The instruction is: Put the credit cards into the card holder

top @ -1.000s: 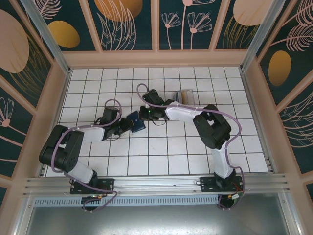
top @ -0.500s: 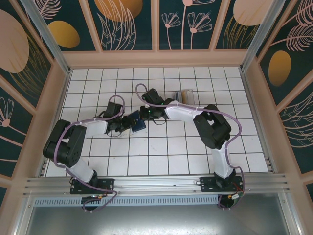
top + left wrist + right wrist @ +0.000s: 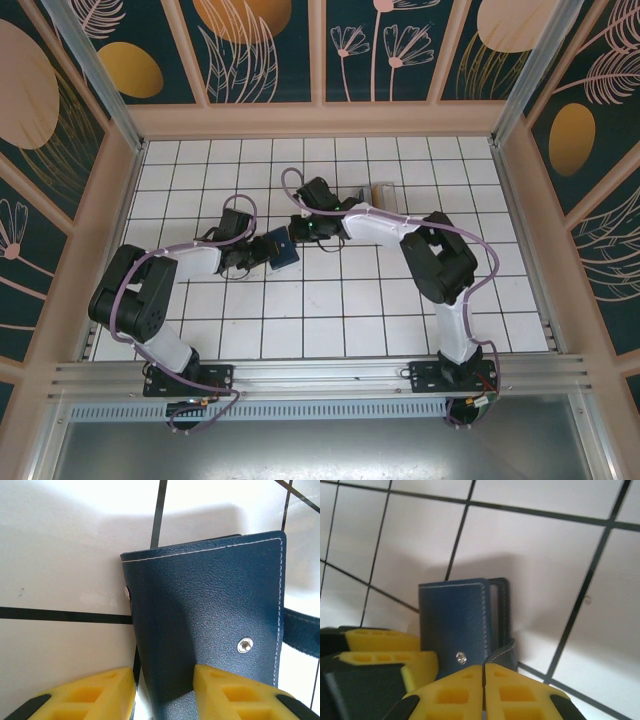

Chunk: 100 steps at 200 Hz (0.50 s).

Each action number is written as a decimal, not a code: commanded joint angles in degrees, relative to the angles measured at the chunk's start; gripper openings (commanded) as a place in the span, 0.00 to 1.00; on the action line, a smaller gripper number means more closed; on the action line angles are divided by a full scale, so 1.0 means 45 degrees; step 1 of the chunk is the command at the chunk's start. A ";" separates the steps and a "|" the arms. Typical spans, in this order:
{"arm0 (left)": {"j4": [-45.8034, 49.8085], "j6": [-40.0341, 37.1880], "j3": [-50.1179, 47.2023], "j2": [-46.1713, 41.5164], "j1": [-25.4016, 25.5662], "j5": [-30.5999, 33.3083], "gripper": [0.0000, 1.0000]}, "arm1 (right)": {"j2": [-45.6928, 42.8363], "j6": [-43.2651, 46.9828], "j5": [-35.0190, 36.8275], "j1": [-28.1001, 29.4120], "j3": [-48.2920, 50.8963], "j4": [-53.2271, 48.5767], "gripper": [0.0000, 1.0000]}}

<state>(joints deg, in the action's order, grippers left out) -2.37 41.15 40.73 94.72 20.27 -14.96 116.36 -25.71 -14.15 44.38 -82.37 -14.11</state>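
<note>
White tiled table point(image 3: 350, 310): card holder point(image 3: 210, 610) sits between part-open left jaws; right jaws closed tight alongside.

Wallet point(image 3: 210, 615): dark navy, pebbled grain, pale stitching along edges, silver snap stud point(image 3: 244, 645). Fingers point(image 3: 235, 692): bright yellow. Table point(image 3: 330, 320): white tiles, black grid lines. Walls point(image 3: 270, 50): deep teal, peach leaf and flower outlines, gold discs. Cables point(image 3: 284, 185): purple.

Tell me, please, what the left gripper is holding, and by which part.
The left gripper straddles the navy card holder's near left corner; whether it actually grips cannot be told.
</note>
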 commanded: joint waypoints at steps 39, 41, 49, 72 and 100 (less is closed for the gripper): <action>-0.0236 0.0177 -0.0185 0.1339 -0.0008 0.1167 0.33 | 0.1300 0.0631 -0.0492 0.0450 -0.1271 -0.0672 0.09; -0.0235 0.0174 -0.0184 0.1321 -0.0012 0.1159 0.33 | 0.1362 0.0635 -0.0450 0.0450 -0.1292 -0.0707 0.09; -0.0280 0.0206 -0.0236 0.1215 -0.0011 0.1142 0.32 | 0.1488 0.0673 -0.0340 0.0450 -0.1361 -0.0821 0.10; -0.0238 0.0170 -0.0258 0.1032 -0.0023 0.1175 0.32 | 0.1759 0.0681 -0.0004 0.0445 -0.1496 -0.1053 0.10; -0.0269 0.0215 -0.0428 0.0846 -0.0022 0.1180 0.30 | 0.1676 0.0445 0.0302 0.0450 -0.1511 -0.1031 0.11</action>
<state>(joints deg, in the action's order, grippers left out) -6.66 42.02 41.04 96.01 20.27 -15.33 122.85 -23.88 -14.79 45.98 -88.05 -16.19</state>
